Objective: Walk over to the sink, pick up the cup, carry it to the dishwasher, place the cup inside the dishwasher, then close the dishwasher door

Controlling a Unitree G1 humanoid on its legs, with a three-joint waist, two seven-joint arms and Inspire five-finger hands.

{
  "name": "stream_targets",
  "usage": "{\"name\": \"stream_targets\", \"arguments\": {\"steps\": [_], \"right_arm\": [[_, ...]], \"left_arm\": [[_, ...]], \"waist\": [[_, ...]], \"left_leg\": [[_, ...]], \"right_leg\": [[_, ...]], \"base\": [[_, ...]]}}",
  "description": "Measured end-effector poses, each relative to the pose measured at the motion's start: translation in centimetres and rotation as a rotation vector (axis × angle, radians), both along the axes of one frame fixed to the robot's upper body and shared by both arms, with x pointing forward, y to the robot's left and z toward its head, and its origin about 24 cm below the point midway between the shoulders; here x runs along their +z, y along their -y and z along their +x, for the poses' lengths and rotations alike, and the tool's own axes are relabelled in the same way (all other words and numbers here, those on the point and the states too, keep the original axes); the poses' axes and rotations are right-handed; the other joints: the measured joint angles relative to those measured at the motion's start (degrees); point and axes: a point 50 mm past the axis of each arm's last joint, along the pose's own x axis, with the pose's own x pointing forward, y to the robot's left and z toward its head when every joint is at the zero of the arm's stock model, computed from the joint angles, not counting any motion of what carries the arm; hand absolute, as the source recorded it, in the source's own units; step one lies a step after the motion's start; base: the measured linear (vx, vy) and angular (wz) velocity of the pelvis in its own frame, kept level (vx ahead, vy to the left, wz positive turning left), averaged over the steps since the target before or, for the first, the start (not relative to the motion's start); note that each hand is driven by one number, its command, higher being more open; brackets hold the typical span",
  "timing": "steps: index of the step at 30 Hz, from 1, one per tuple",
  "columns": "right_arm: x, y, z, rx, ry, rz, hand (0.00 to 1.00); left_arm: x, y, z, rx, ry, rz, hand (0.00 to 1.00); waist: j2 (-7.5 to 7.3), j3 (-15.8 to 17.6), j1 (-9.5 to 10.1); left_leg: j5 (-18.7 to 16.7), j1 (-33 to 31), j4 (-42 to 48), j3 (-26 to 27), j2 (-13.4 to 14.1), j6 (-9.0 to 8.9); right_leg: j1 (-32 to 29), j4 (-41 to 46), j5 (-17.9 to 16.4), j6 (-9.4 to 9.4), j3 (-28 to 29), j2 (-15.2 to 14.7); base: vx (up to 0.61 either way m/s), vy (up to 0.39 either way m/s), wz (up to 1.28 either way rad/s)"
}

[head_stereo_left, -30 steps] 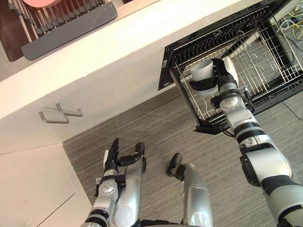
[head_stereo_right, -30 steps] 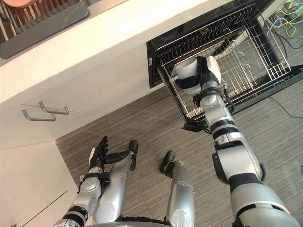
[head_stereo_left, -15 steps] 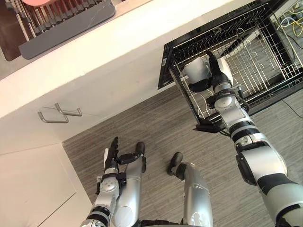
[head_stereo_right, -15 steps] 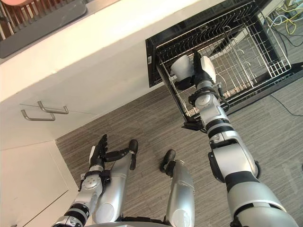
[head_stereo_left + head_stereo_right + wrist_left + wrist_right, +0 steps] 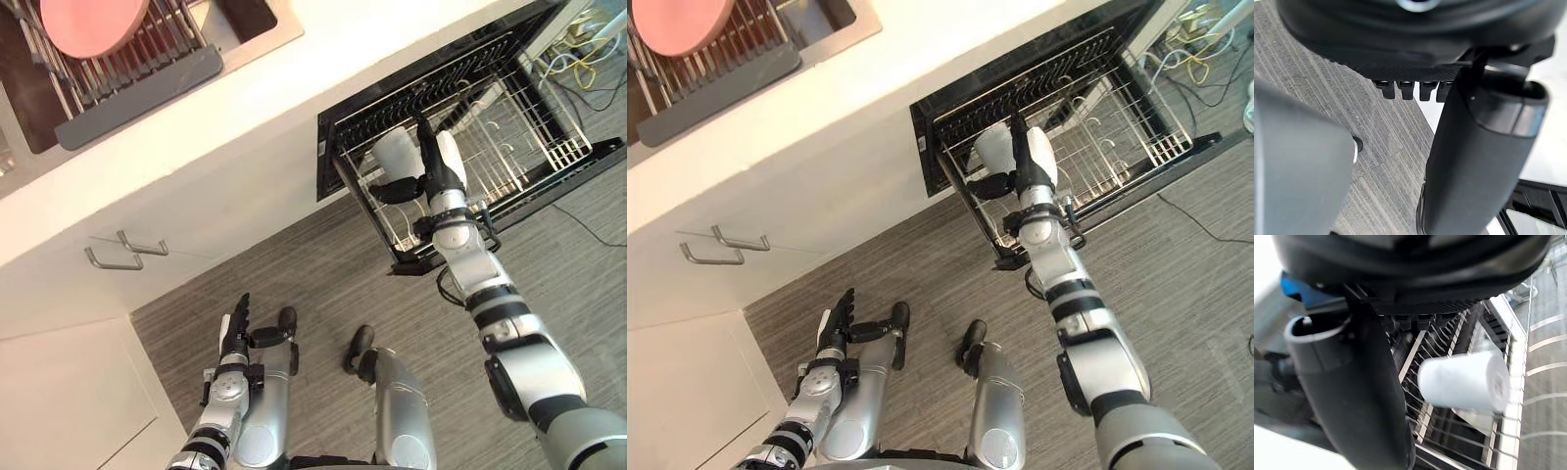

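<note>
In dishwasher rack (image 5: 534, 147), cup (image 5: 396, 153) beside right robot hand (image 5: 443, 168).

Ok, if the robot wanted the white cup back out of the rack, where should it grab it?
Probably round the middle of its side wall, coming from above. The cup seems to lie on its side in the dishwasher rack, so its round wall faces up and the wires block any approach from below. The right hand, open, is beside it.
</note>
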Motion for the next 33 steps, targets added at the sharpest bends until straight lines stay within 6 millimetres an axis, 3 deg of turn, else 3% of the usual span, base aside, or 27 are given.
{"name": "stream_targets", "arguments": {"steps": [9, 12, 16, 21, 25, 31, 33], "right_arm": [[-7.6, -1.1, -8.4, -0.027, -0.101, 0.196, 1.00], [-9.2, -1.1, -11.3, -0.037, -0.135, 0.241, 1.00], [-9.3, -1.1, -13.9, -0.033, -0.110, 0.271, 1.00], [-8.9, -2.0, -14.6, 0.007, -0.077, 0.290, 1.00], [-9.4, -2.7, -15.1, 0.027, -0.100, 0.308, 1.00], [-9.4, -3.8, -15.2, 0.080, -0.108, 0.317, 1.00], [-9.3, -4.1, -15.1, 0.099, -0.106, 0.322, 1.00]], "left_arm": [[-1.5, -0.3, -2.5, -0.044, -0.089, 0.019, 1.00], [-2.6, 0.0, -4.1, -0.082, -0.150, 0.028, 1.00], [-3.5, 0.9, -5.7, -0.113, -0.203, 0.016, 1.00], [-4.7, 1.0, -7.4, -0.131, -0.283, 0.028, 1.00], [-5.2, 0.8, -8.3, -0.124, -0.323, 0.031, 1.00], [-5.5, 0.6, -8.8, -0.120, -0.343, 0.035, 1.00], [-5.4, 0.6, -8.6, -0.122, -0.334, 0.035, 1.00]], "waist": [[-3.03, -2.5, -2.87], [-2.71, -6.3, -3.66], [-1.66, -10.3, -3.93], [0.31, -14.5, -4.71], [1.27, -16.0, -4.64], [1.96, -16.7, -4.48], [2.36, -16.5, -4.49]], "left_leg": [[4.5, 11.6, -13.1, 1.0, 0.1, 0.00], [5.5, 14.6, -17.1, 1.1, 0.2, -0.02], [5.5, 19.4, -20.4, 1.5, 0.3, -0.03], [5.5, 22.8, -22.2, 2.2, 0.0, -0.05], [5.5, 24.2, -22.3, 2.2, -0.2, -0.08], [5.7, 25.2, -22.2, 2.0, -0.2, -0.16], [3.2, 22.2, -17.1, 0.6, 0.1, -0.54]], "right_leg": [[9.7, -10.8, 3.6, 0.32, 0.0, 2.3], [12.5, -14.6, 4.6, 0.66, -0.2, 3.2], [18.3, -20.3, 6.0, 1.38, -0.5, 4.2], [23.1, -25.9, 8.4, 2.08, -0.3, 4.7], [25.2, -27.8, 9.6, 2.14, -0.3, 4.9], [27.0, -28.9, 10.4, 2.02, -0.3, 5.1], [26.5, -27.6, 9.7, 1.78, -1.5, 5.1]], "base": [[0.05, 0.007, -0.06], [0.12, 0.002, -0.03], [0.13, 0.009, -0.04], [0.05, 0.025, -0.05], [-0.04, 0.015, -0.02], [-0.07, 0.002, 0.02], [-0.07, 0.003, 0.33]]}}
